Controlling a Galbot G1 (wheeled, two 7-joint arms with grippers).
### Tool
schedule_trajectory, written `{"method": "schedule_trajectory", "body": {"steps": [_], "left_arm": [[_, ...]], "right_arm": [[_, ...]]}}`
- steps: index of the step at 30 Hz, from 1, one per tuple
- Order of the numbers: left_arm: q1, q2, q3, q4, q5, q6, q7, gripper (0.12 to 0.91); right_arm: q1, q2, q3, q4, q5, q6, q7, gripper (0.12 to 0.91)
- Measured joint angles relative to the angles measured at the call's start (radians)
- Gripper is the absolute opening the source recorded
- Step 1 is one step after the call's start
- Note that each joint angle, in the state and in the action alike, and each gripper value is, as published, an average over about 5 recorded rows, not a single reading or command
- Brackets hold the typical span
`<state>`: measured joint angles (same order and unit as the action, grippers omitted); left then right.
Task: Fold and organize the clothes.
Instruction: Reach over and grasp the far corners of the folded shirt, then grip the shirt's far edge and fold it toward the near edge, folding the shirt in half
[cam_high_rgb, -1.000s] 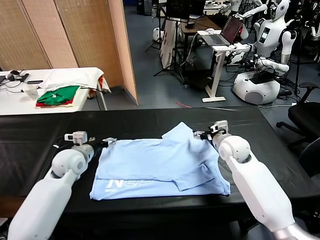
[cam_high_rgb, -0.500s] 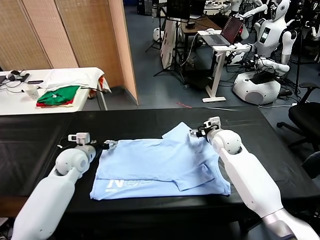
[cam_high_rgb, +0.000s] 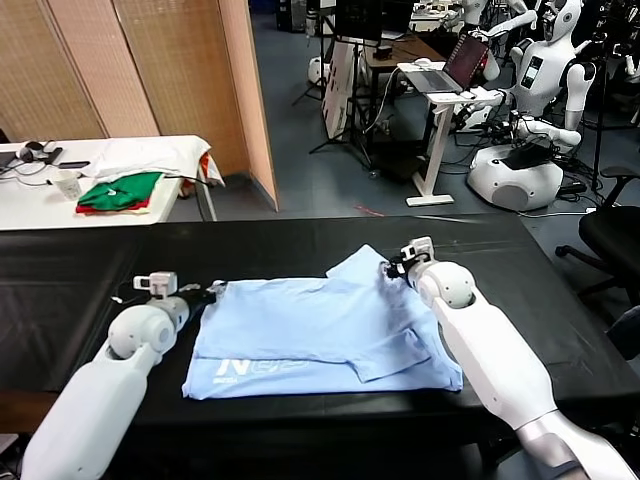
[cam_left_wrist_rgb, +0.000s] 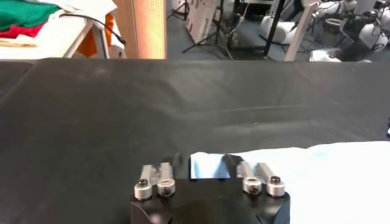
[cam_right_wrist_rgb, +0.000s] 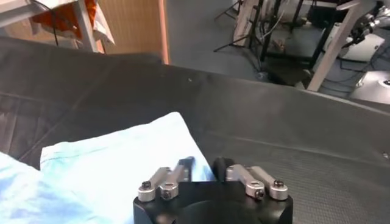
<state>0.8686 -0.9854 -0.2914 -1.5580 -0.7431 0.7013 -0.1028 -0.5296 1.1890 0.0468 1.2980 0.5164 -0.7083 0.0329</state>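
Both jaws are closing on the pale-blue T-shirt (cam_high_rgb: 320, 330), white lettering up.

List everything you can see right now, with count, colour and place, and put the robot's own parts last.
T-shirt: one, pale light blue, white lettering near the front left corner, spread partly folded on the black table.
Black table: one, black cover, directly in front of the robot.
Side table: one, white, far left behind the black table.
Folded garments: green over red, one stack, on the side table.
White cloth: one, draped on the side table.
Wooden partition: tan, behind the side table.
Laptop: one, on a white stand, far right.
Humanoid robots: white, background right.
Left gripper: at the shirt's far left corner, closing on the cloth.
Right gripper: at the shirt's far right edge, closing on the cloth.
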Motion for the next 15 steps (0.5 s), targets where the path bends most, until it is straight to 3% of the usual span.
{"method": "schedule_trajectory", "body": {"steps": [6, 15], "left_arm": [[0.01, 0.005, -0.006, -0.021, -0.012, -0.013, 0.0, 0.155], [0.049, 0.047, -0.029, -0.108, -0.035, -0.02, -0.014, 0.148]], "right_arm": [[-0.019, -0.007, 0.016, 0.03, -0.003, 0.039, 0.003, 0.141], [-0.091, -0.052, 0.068, 0.172, -0.025, 0.085, 0.003, 0.141]]}}
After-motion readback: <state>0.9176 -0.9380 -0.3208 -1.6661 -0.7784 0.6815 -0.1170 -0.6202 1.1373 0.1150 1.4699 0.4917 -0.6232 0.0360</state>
